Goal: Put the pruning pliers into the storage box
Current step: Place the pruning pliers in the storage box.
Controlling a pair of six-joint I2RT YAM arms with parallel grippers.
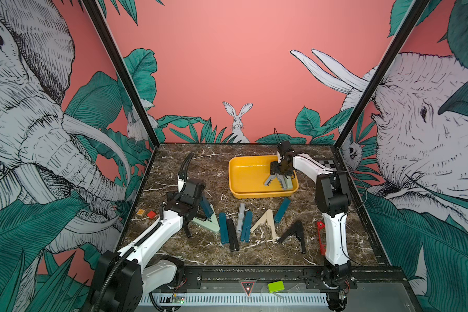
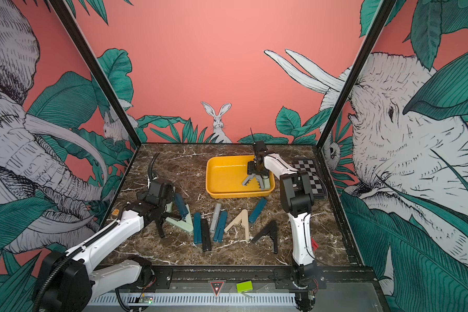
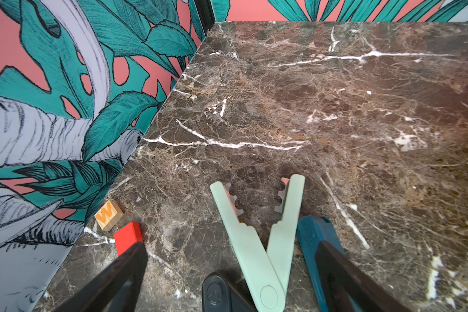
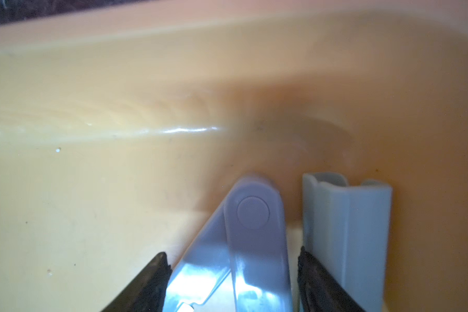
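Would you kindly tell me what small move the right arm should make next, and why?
I would probably lift the right gripper straight up out of the storage box. The grey pliers already lie on the box floor. In the right wrist view the fingers stand spread on either side of them rather than pinching, so they look released.

Storage box (image 1: 254, 195) back-centre on the table (image 1: 200, 167), two pruning pliers (image 4: 254, 237) in its right end, more pliers (image 1: 265, 224) in a row before it, small blocks (image 1: 151, 214) far left, chequered board (image 1: 326, 163) right of box
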